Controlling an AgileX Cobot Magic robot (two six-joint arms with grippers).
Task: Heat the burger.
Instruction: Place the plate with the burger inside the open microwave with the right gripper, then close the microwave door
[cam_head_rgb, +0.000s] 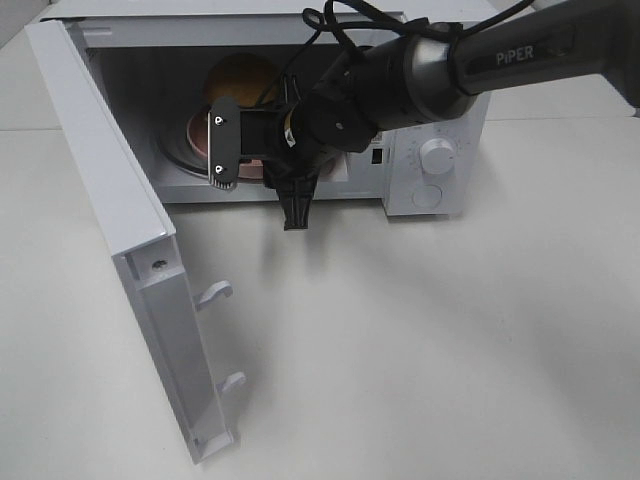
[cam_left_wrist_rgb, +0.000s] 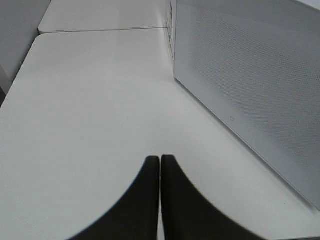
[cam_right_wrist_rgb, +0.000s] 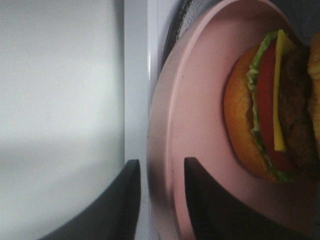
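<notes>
Burger (cam_right_wrist_rgb: 270, 110) on pink plate (cam_right_wrist_rgb: 195, 100) inside microwave (cam_head_rgb: 440, 150), door (cam_head_rgb: 110, 190) open. High view: only bun top visible behind right arm (cam_head_rgb: 480, 60). Right wrist view: burger cut off at frame edge. Right end effector (cam_right_wrist_rgb: 161, 162) partly open, loosely straddling plate rim, gripping nothing. Left end effector (cam_left_wrist_rgb: 160, 159) closed, empty, over desk (cam_left_wrist_rgb: 90, 110).

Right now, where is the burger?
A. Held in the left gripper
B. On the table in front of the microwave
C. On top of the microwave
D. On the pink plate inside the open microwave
D: the burger lies on the pink plate inside the microwave, and the door stands open.
</notes>
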